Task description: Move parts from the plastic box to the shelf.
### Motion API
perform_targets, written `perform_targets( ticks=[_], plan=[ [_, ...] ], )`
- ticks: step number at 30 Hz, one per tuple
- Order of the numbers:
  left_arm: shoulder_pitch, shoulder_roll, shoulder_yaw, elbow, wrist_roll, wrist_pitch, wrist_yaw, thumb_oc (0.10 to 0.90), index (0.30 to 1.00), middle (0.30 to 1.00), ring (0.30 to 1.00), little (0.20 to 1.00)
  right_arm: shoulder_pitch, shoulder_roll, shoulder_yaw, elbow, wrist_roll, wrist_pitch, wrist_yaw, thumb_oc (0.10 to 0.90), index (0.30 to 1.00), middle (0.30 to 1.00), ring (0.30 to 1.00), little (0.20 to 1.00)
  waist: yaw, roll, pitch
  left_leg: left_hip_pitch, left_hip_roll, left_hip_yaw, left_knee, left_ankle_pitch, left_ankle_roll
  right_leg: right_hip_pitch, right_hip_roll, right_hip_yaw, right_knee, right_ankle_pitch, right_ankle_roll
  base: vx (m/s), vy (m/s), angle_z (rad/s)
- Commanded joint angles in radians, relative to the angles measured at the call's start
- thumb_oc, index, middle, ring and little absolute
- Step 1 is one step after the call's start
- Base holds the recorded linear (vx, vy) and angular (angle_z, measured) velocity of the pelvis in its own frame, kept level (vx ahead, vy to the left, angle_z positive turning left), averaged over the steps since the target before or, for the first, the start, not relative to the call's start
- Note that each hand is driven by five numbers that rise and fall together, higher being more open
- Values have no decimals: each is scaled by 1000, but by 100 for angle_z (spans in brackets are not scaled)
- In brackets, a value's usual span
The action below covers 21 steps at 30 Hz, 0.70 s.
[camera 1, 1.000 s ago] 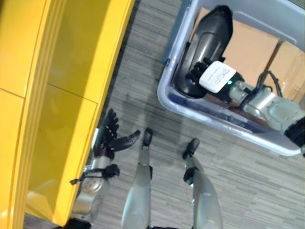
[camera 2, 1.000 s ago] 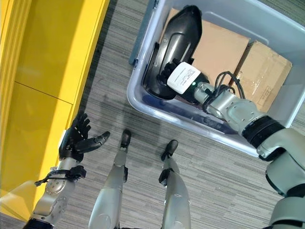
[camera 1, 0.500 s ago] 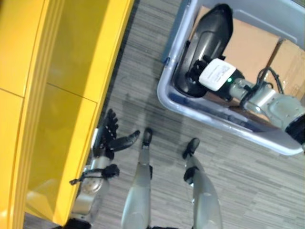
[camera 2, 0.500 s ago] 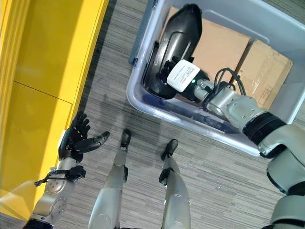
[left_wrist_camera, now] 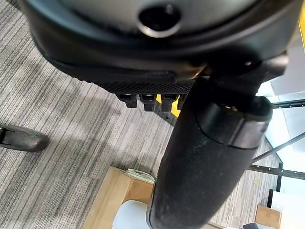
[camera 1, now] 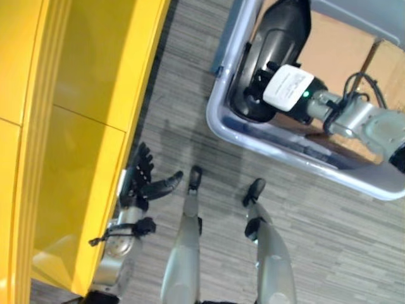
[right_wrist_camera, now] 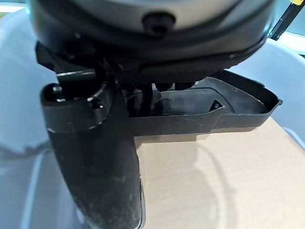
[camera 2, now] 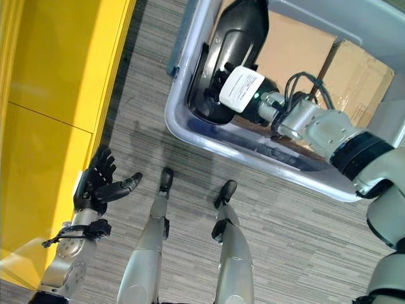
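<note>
A long black moulded part lies tilted in the grey plastic box, against its near left wall. My right hand, with a white cover on its back, reaches into the box and is open at the part's rim. In the right wrist view its thumb sits outside the rim of the part and its fingers reach inside. My left hand hangs open, holding nothing, beside the yellow shelf; the left wrist view shows its straight thumb.
Two flat cardboard boxes lie in the plastic box under and beside the part. The yellow shelf runs along the whole left side. Grey striped carpet lies between the shelf and the box.
The whole picture has shifted a little, so the camera moved. My right hand has pushed slightly farther onto the black part. The left hand has stayed as it was.
</note>
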Motion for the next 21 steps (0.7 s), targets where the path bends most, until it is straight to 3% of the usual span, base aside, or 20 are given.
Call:
perform_targets(
  ticks=[1,7,21],
  plan=[
    [57,79,28,-143,15,-104,-1,900,1000,1000,1000,1000,-128,-54,116,189,-69,51,37,400,300,300,300,300,48,-19,-15,98,45,21,12,-109,-13,-9,-80,71,101,-68,109,-9,-39,2],
    [62,65,36,-143,11,-106,-2,900,1000,1000,1000,1000,-91,-42,112,218,-89,49,42,400,300,300,300,300,46,-4,-15,102,45,18,2,-105,-13,-15,-80,69,103,-67,110,-4,-6,2],
    [44,60,19,-139,17,-102,-1,900,1000,1000,1000,1000,7,-42,29,238,-87,61,22,400,300,300,300,300,41,-8,-15,120,52,20,-11,-101,-16,-2,-73,67,93,-63,110,-3,-3,2]
  ],
)
